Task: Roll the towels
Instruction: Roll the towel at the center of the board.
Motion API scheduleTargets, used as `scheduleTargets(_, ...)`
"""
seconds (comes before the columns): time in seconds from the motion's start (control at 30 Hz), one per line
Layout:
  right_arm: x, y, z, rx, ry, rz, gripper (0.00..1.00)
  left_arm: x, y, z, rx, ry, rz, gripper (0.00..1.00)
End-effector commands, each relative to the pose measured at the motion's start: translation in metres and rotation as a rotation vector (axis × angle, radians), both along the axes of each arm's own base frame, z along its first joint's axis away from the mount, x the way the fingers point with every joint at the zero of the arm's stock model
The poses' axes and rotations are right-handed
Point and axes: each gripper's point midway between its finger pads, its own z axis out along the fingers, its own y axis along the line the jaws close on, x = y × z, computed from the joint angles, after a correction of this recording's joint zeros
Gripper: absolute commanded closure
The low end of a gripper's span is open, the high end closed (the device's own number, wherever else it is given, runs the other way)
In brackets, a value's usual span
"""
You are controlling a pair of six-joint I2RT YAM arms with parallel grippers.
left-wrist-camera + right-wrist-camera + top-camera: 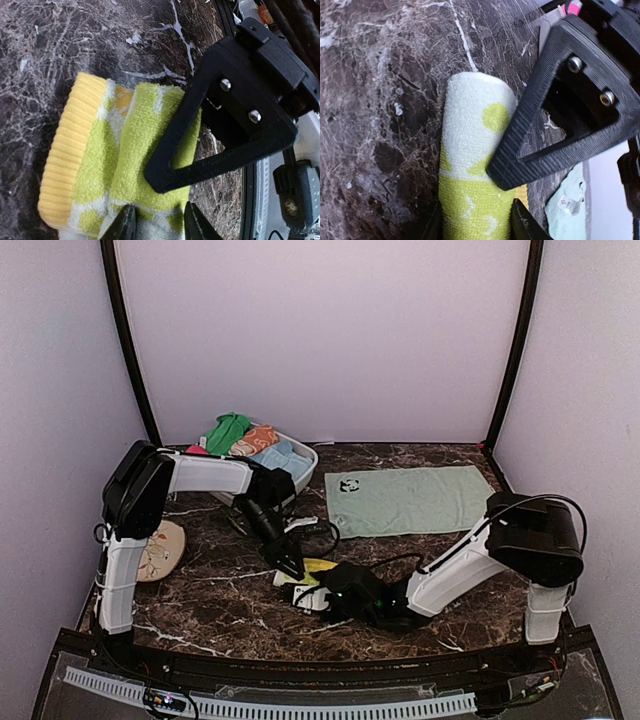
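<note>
The dark marble-patterned table [220, 605] carries all items.

**Task item.** The yellow-lime patterned cloth towel [318, 566] lies rolled up toward the near edge of the table, about midway between the left and right edges. In the left wrist view the roll [100, 165] shows a ribbed yellow hem at one end. In the right wrist view it [470, 135] lies as a tight cylinder on the marble.

**Left gripper.** The left gripper [292, 566] points down at the far side of the roll. Its jaws are released: the wrist view shows the tips [159, 227] parted, with rolled cloth between them and no fold pinched. One of its fingers [520, 150] rests against the side of the roll.

**Right gripper.** The right gripper [303, 595] meets the roll from the near side. Its tips [477, 227] straddle the roll, which fills the gap between them. Whether they clench it cannot be told. One finger [170, 165] lies across the top of the roll.

**Other items.**
- The pale mint rectangular towel [410, 500] with a panda patch [349, 485] lies spread flat toward the far right corner.
- A white basket [308, 454] stands at the far edge, left of centre, and holds green, orange, blue and pink cloths.
- A round patterned disc [160, 550] lies at the left edge.
- A black cable [390, 562] runs between the roll and the mint towel.
</note>
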Motion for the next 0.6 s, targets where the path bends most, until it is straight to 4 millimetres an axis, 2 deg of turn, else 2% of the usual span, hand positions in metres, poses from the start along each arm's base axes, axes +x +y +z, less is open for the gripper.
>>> scheduleTargets(0.0,0.004,-0.025,-0.036,0.031,0.322,-0.118,0.60,0.003,0.031,-0.020,0.086,-0.028,-0.018,0.62)
scheduleTargets(0.1,0.008,-0.025,-0.040,0.085,0.485,-0.161,0.63,0.001,0.037,-0.024,0.107,-0.045,-0.017,0.61)
scheduleTargets(0.33,0.004,-0.029,-0.051,0.168,0.803,-0.211,0.73,0.043,0.076,0.012,0.041,-0.225,0.148,0.57)
scheduleTargets(0.4,0.006,-0.030,-0.051,0.204,0.885,-0.230,0.77,0.045,0.084,0.024,0.025,-0.321,0.151,0.56)
scheduleTargets(0.47,0.008,-0.030,-0.052,0.234,0.967,-0.247,0.80,0.042,0.088,0.042,-0.012,-0.417,0.148,0.49)
scheduleTargets(0.57,0.011,-0.032,-0.055,0.261,1.099,-0.276,0.82,0.036,0.091,0.057,-0.064,-0.498,0.145,0.48)
